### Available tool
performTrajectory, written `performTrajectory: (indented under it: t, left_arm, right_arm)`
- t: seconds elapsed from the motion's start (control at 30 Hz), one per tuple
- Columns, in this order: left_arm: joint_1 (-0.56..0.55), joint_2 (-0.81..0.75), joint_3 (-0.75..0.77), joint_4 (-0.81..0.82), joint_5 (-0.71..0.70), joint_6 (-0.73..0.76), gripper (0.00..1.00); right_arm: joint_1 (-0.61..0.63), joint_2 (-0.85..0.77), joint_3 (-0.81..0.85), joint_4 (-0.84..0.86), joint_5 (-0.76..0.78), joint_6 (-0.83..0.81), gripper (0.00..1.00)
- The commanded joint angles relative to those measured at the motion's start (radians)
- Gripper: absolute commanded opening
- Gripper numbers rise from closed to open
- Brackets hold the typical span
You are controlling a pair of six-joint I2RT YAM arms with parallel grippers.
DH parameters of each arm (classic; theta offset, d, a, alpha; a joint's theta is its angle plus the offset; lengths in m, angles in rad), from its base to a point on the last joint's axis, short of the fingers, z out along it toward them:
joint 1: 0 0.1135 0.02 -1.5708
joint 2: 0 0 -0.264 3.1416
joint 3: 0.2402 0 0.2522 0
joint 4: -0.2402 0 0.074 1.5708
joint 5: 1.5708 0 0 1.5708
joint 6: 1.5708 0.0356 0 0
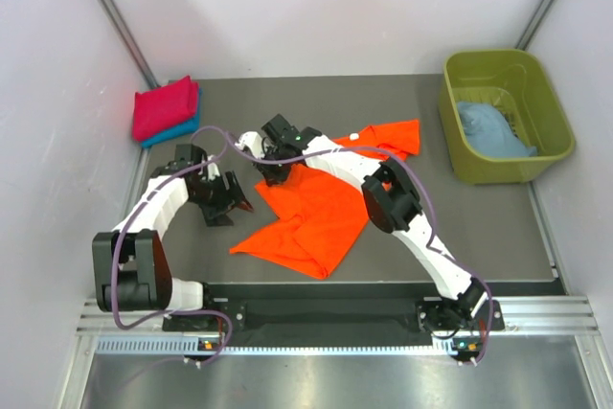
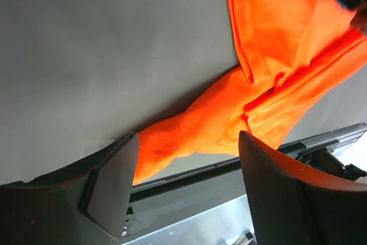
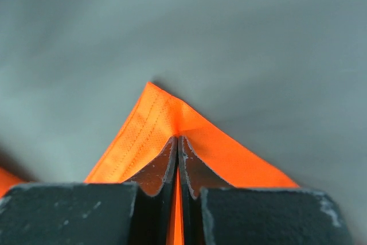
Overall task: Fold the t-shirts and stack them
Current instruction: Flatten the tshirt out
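Right hand (image 3: 178,139) (closed) on orange t-shirt (image 3: 153,120)

The right tool (image 3: 178,144) pinches a pointed corner of the orange t-shirt (image 3: 153,120) over the grey tabletop (image 3: 258,38).

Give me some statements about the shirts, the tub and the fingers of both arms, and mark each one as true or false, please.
1. The right arm's fingers are shut on a corner of the orange t-shirt. True.
2. The left arm's fingers are clamped on the orange t-shirt. False: they stand open.
3. The pink t-shirt lies folded on top of a blue folded cloth. True.
4. The green tub holds the pink t-shirt. False: light blue cloth lies in it.
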Motion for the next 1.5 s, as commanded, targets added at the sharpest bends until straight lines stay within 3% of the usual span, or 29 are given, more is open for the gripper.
performTrajectory:
  t: [0.0, 0.17, 0.37, 0.47, 0.77, 1.07, 1.47]
  left_arm:
    - [-0.003, -0.043, 0.043, 0.012, -0.012, 0.034, 0.75]
    - [-0.002, -0.059, 0.058, 0.018, -0.032, 0.047, 0.75]
    - [-0.005, -0.045, 0.081, 0.044, -0.003, 0.058, 0.75]
    - [-0.017, -0.030, 0.092, 0.049, 0.008, 0.086, 0.75]
    - [-0.178, 0.033, 0.147, 0.052, -0.003, 0.150, 0.76]
    - [-0.287, 0.125, 0.101, 0.130, -0.007, 0.115, 0.72]
    - [-0.287, 0.453, 0.420, 0.196, -0.081, 0.201, 0.69]
  right_arm:
    - [-0.011, 0.045, 0.079, 0.061, 0.132, -0.024, 0.00]
    - [-0.076, 0.084, 0.155, 0.095, 0.212, -0.041, 0.00]
    - [-0.192, 0.172, 0.315, 0.109, 0.243, 0.066, 0.00]
    - [-0.218, 0.161, 0.307, 0.124, 0.242, 0.120, 0.00]
    - [-0.292, 0.115, 0.327, 0.204, 0.377, 0.037, 0.00]
    - [-0.318, 0.035, 0.264, 0.147, 0.308, 0.071, 0.00]
    - [-0.304, 0.014, 0.241, 0.124, 0.262, 0.086, 0.00]
